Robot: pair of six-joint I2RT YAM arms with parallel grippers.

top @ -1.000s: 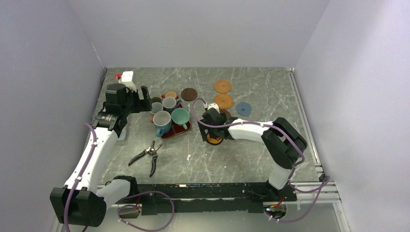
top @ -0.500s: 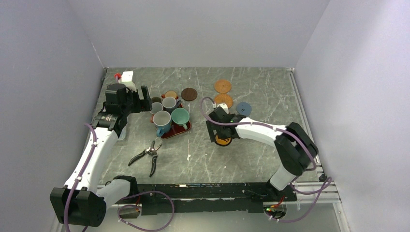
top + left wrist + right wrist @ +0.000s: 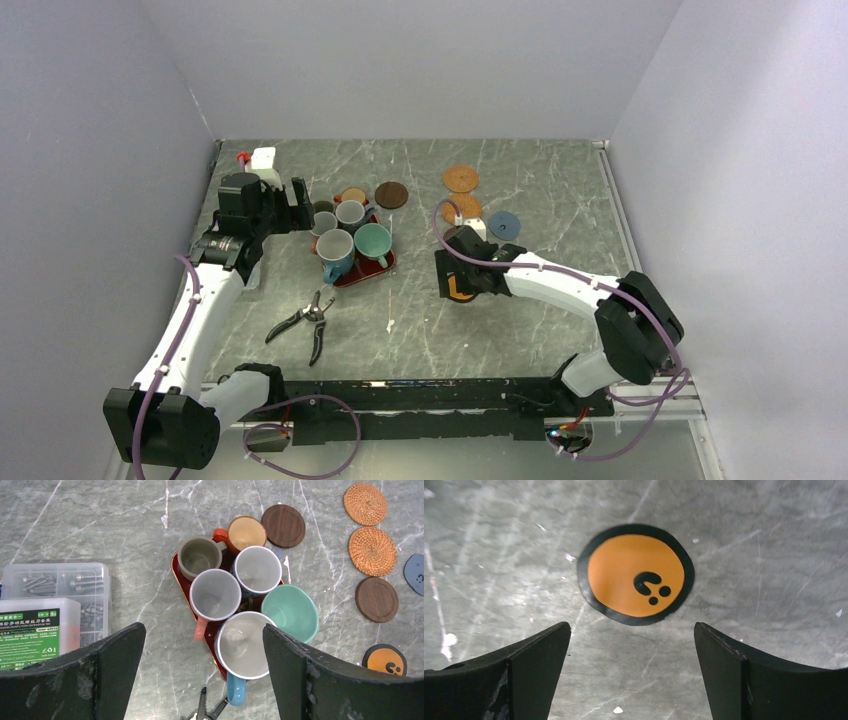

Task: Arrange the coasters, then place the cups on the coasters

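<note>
Six cups crowd a red tray (image 3: 175,571): olive (image 3: 199,556), orange-brown (image 3: 245,532), grey-white (image 3: 256,569), pink-handled white (image 3: 215,594), teal (image 3: 290,612) and blue with a white inside (image 3: 245,645). My left gripper (image 3: 202,630) hangs open high above them, holding nothing. Two woven orange coasters (image 3: 365,503) (image 3: 372,551), two dark brown ones (image 3: 283,525) (image 3: 376,599) and a blue one (image 3: 415,572) lie to the right. The black coaster with an orange face (image 3: 636,574) lies flat on the table just beyond my open right gripper (image 3: 631,625), untouched.
Black-handled pliers (image 3: 308,322) lie near the tray's front corner. A clear box of screws (image 3: 55,585) and a green-labelled box (image 3: 35,630) sit at the left. Walls enclose the table.
My right arm has swung to the right, and its gripper and the orange-faced coaster sit slightly further right. The left arm and the cups have not moved.
</note>
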